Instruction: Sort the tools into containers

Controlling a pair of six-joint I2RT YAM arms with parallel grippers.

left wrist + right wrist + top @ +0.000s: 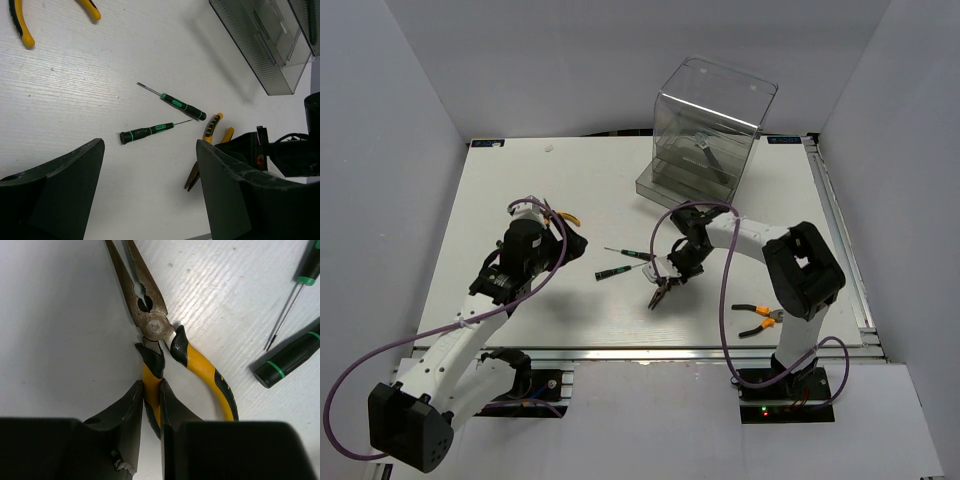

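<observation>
Yellow-handled pliers (156, 329) rest on the white worktop (60, 315), near its middle. The right fingers (131, 410) pinch only one handle, so the pliers may swing. A slow lift toward the grey drawers (685, 182) seems best. The left fingers (65, 175) are wide open and hold nothing.

A white ribbed tabletop (580, 200) fills the centre of the frame, pale grey panel walls (380, 150) enclose it, and a silver metal rail (650, 353) runs along its lower edge.

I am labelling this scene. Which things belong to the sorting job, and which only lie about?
Job: yellow-handled long-nose pliers, two thin black-green screwdrivers, orange-black-handled cutters, another yellow-handled tool, smoky transparent plastic drawer cabinet.
Lying about: purple robot cables.
</observation>
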